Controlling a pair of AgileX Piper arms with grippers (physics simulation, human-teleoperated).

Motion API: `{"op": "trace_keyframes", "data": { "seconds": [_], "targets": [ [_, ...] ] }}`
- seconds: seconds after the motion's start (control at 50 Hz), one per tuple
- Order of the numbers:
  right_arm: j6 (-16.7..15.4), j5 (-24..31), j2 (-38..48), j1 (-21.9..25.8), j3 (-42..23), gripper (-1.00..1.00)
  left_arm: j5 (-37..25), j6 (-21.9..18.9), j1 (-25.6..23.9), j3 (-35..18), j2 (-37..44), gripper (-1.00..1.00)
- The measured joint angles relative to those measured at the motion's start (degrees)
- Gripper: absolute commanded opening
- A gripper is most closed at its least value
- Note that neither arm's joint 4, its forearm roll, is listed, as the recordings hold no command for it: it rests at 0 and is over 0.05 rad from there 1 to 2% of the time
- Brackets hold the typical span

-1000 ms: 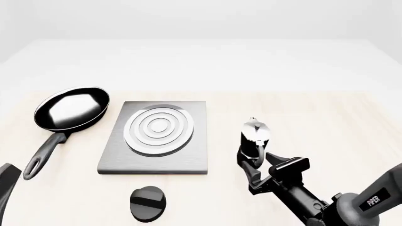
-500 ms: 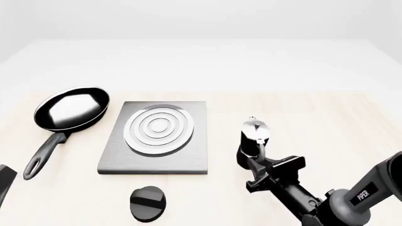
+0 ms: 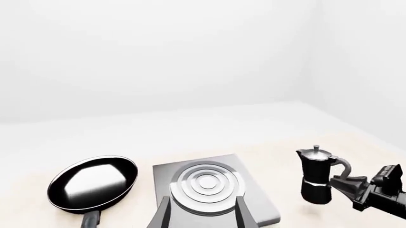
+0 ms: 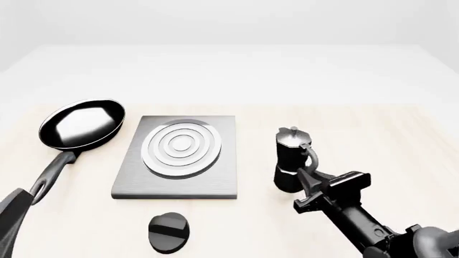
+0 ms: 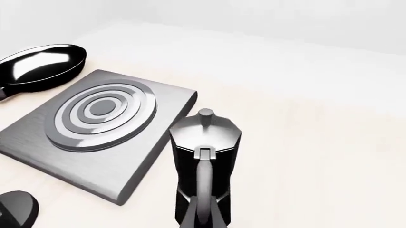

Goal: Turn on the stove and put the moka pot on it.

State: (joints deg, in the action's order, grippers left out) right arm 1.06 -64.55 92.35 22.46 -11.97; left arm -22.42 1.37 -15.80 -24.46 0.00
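Note:
The stove's dark-grey plate with silver rings lies left of centre, and its round black knob sits apart in front of it. The moka pot stands upright just right of the plate. My right gripper is shut on its curved black handle from the near side; the right wrist view shows the pot straight ahead with the handle between the fingers. My left gripper is open and empty, off to the near left of the plate. The left arm shows at the lower left.
A long-handled black frying pan lies left of the plate, its handle pointing toward the near left. It also shows in the left wrist view and the right wrist view. The table's far edge runs behind the plate.
My right gripper has closed in on the moka pot's handle, and the pot now sits a little higher and more upright in view. My left arm has come further into the lower left.

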Motion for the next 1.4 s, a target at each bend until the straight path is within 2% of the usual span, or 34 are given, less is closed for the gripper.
{"op": "trace_keyframes", "data": {
  "seconds": [0.28,0.44,0.86,1.14,1.4],
  "targets": [
    [-5.0,4.3,-14.6,-3.5,1.9,-1.0,1.0,0.2,0.7,2.0,0.0,1.0],
    [-6.5,4.1,-17.7,-4.0,1.4,-1.0,1.1,0.2,1.2,2.3,0.0,1.0],
    [-6.7,1.8,-10.6,1.1,-8.2,-1.0,0.8,0.0,4.0,2.5,0.0,1.0],
    [-4.6,3.3,-6.2,4.5,-16.5,-1.0,-1.3,-0.3,6.4,-0.3,0.0,1.0],
    [-2.4,1.6,1.2,6.2,-23.2,-1.0,-3.8,-1.6,8.3,-3.3,0.0,1.0]
  ]
}}
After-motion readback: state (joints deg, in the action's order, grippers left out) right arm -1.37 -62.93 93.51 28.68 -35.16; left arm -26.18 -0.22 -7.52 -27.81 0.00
